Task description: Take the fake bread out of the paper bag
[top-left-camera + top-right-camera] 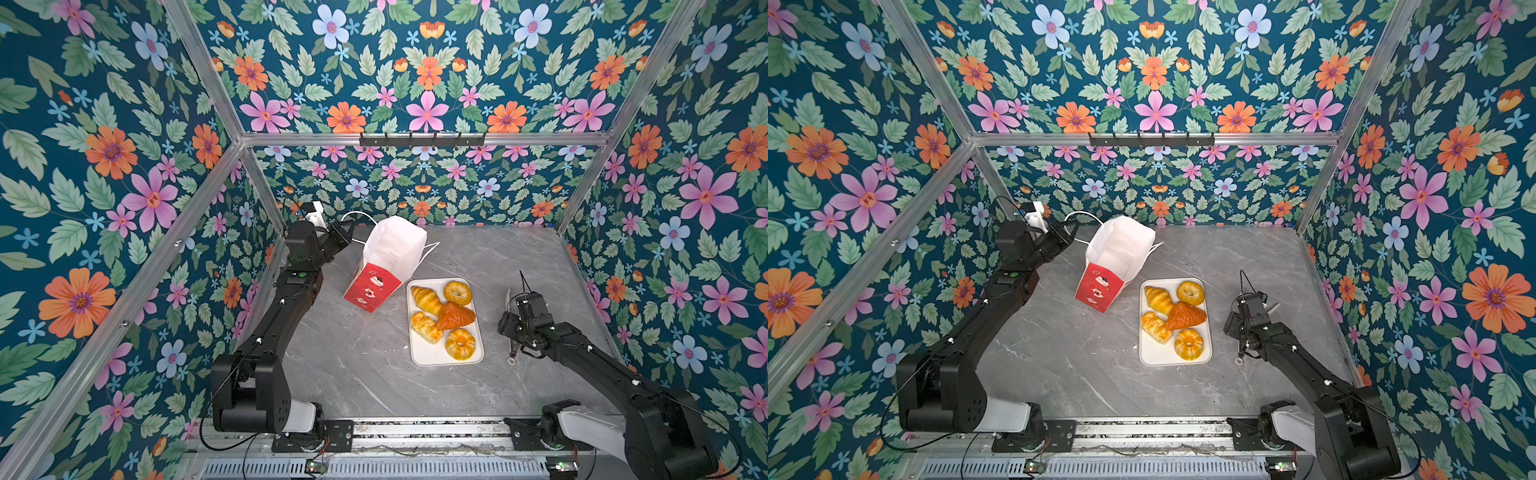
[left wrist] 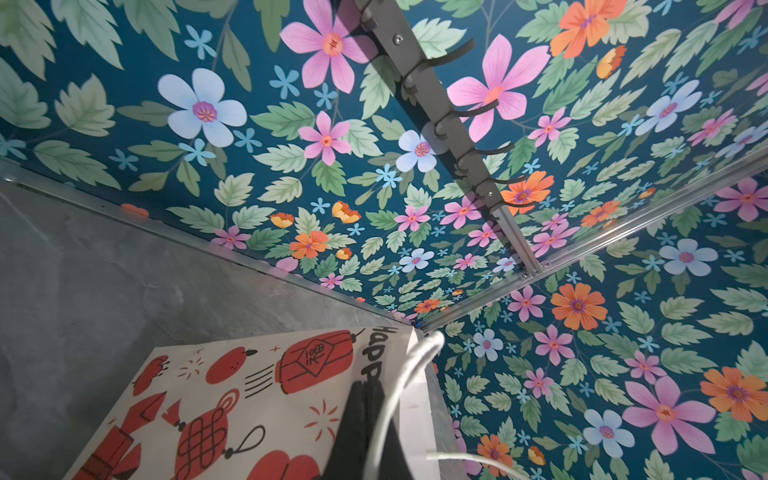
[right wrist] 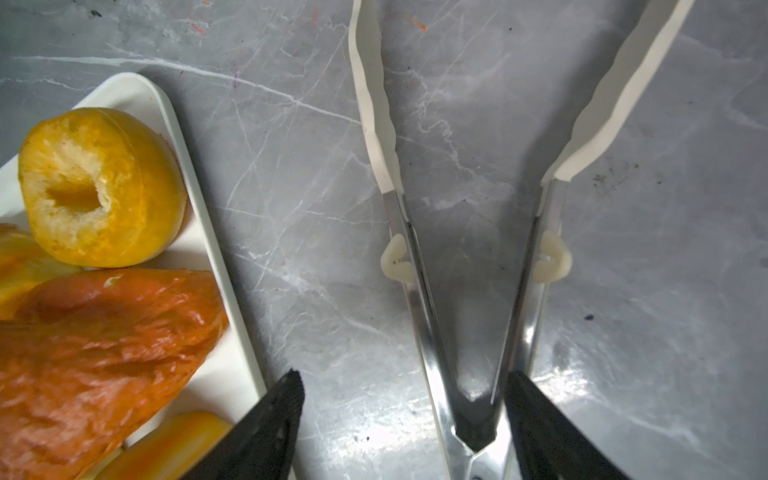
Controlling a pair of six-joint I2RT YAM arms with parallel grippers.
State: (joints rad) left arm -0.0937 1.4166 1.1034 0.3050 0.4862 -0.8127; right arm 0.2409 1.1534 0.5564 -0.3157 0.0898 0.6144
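The paper bag [image 1: 395, 245] [image 1: 1121, 245], white with a red lower band, leans tilted at the back of the table. My left gripper [image 1: 345, 235] [image 2: 365, 399] is shut at its top edge, where the white cord handle [image 2: 415, 361] crosses the fingers. The bag's inside is hidden. The fake bread lies on a white tray [image 1: 428, 353] [image 1: 1154, 353]: two croissants [image 1: 426, 299], two bagels [image 1: 460, 343] [image 3: 99, 187] and an orange-brown triangular piece [image 1: 455, 316] [image 3: 104, 345]. To the right of the tray, my right gripper [image 1: 506, 328] [image 3: 407, 390] hangs open.
Metal tongs [image 3: 372, 104] with white tips lie on the grey marbled table [image 1: 374, 374] under the right gripper, their hinge end near one finger. Flowered walls close the table in on three sides. A black hook rail [image 1: 422, 139] is fixed on the back wall.
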